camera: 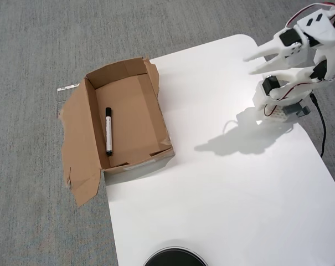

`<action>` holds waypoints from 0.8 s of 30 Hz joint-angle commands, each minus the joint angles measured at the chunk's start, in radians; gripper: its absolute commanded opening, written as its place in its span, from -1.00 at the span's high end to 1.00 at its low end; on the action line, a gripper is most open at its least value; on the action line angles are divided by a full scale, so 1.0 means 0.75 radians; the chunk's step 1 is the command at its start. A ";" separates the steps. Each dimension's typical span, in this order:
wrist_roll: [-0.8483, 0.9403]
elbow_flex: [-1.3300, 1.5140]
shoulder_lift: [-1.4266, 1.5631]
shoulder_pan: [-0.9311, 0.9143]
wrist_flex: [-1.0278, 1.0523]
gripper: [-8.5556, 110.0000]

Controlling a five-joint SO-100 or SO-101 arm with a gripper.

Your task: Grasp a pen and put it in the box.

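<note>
- Pen (108, 131): slim white marker, black cap, lying lengthwise inside the box (148, 113), near its left wall.
- Gripper (251, 64): far right, fingers spread, empty.

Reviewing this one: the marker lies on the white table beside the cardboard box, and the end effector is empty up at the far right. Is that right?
Not quite. The overhead view shows the marker lying inside the cardboard box, on its floor near the left wall, not on the white table. The rest holds: the end effector is at the far right, holding nothing.
</note>
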State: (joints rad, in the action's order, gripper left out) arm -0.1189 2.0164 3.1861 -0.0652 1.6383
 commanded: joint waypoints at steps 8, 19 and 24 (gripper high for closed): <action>0.001 0.386 0.182 0.005 -0.162 0.53; 0.001 0.913 0.323 0.005 -0.597 0.53; 0.001 1.058 0.323 0.005 -0.636 0.53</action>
State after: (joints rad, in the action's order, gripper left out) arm -0.1189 2.7205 3.3702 -0.0606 1.1996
